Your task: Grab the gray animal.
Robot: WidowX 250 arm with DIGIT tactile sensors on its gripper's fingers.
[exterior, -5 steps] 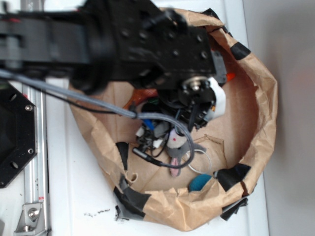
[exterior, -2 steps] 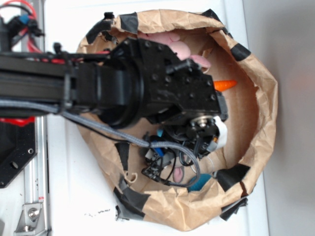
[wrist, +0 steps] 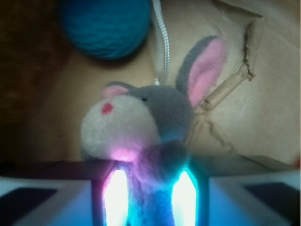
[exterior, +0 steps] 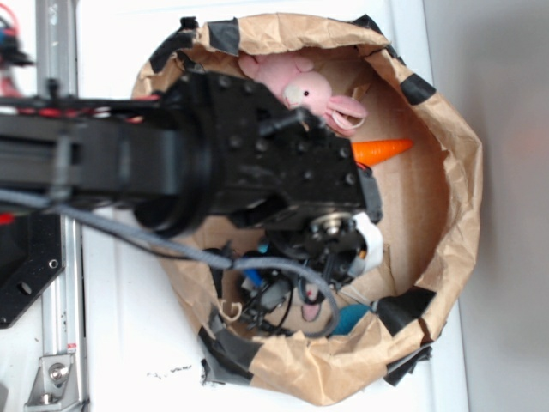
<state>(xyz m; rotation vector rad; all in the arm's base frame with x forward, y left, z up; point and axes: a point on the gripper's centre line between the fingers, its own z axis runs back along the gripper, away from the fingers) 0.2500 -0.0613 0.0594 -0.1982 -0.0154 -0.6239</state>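
The gray animal [wrist: 155,110] is a small plush bunny with a cream face, pink nose and pink inner ears. It lies on the brown paper floor of the bag. In the wrist view its body fills the gap between the two glowing pads of my gripper [wrist: 150,193], touching both. A thin white cord [wrist: 162,37] runs from its head. In the exterior view my gripper [exterior: 296,296] is low inside the bag near its front wall. Only a bit of the bunny's pink [exterior: 310,302] shows under the cables.
The brown paper bag [exterior: 463,189] with black tape patches walls everything in. A pink plush bunny [exterior: 304,86] and an orange carrot [exterior: 382,151] lie at the far side. A blue ball [exterior: 347,319] sits beside the gray bunny and shows in the wrist view [wrist: 106,23].
The arm has moved toward the bag's front wall, uncovering the pink bunny and the carrot. The gripper now covers the gray bunny, which lay in the open a second ago.
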